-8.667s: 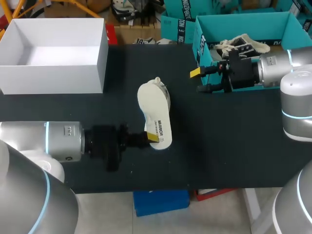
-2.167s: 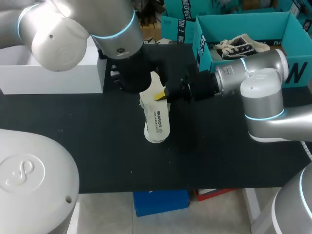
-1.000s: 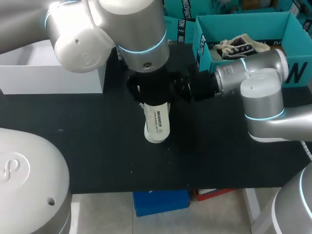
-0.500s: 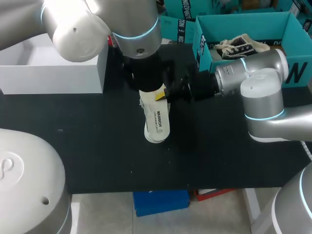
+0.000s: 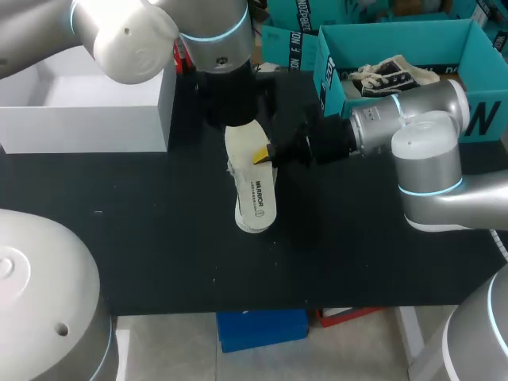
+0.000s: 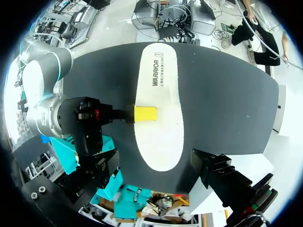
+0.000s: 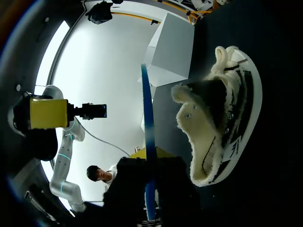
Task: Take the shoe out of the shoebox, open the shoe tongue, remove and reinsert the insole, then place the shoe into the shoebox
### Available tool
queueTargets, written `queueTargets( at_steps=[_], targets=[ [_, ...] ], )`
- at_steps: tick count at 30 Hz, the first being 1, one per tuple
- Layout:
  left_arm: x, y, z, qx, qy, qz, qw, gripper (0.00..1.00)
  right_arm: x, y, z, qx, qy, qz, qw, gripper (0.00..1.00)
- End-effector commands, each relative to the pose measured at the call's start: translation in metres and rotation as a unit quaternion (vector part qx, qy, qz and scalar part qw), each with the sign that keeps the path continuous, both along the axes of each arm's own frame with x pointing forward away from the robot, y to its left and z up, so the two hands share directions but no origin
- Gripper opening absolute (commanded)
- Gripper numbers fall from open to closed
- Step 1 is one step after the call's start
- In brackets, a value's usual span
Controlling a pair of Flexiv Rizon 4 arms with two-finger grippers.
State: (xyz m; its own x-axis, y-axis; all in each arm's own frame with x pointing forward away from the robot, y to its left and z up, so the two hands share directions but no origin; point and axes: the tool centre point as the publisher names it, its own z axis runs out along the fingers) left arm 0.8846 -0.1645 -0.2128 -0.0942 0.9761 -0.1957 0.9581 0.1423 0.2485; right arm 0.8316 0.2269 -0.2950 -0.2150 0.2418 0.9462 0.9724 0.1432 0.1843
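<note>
Cream insole (image 5: 252, 186), out of the shoe (image 7: 213, 123), is clamped near its middle by my right pincer (image 5: 264, 156). It hangs just above the shoe, which rests on the table (image 5: 357, 262). A second ago my left arm (image 5: 214, 48) covered the insole; it has now pulled back toward the white shoebox (image 5: 48, 131). I judge the handover done and reinserting comes next. The left pincer is open. Beyond the shoe the shoebox stands open, and the teal box (image 5: 397, 36) holds a second sneaker (image 5: 393, 75).
</note>
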Motion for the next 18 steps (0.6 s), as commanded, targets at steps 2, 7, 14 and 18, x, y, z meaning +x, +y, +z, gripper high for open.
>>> queueTargets(
  at_steps=[2,7,14,18],
  targets=[
    [0.024,0.001,-0.003,0.0,0.002,0.001,1.0,1.0,0.0,0.001,-0.001,0.0,0.0,-0.001,1.0,0.0],
    [0.04,0.007,-0.003,-0.001,-0.001,0.007,1.0,1.0,0.0,0.001,-0.001,0.0,0.0,-0.001,1.0,0.0],
    [0.058,0.015,-0.006,-0.002,-0.001,0.017,1.0,1.0,0.0,0.001,-0.001,0.0,0.0,-0.001,1.0,0.0],
    [0.065,0.018,-0.007,-0.005,0.0,0.023,1.0,1.0,0.0,0.001,-0.001,0.0,0.0,-0.001,1.0,0.0]
  ],
)
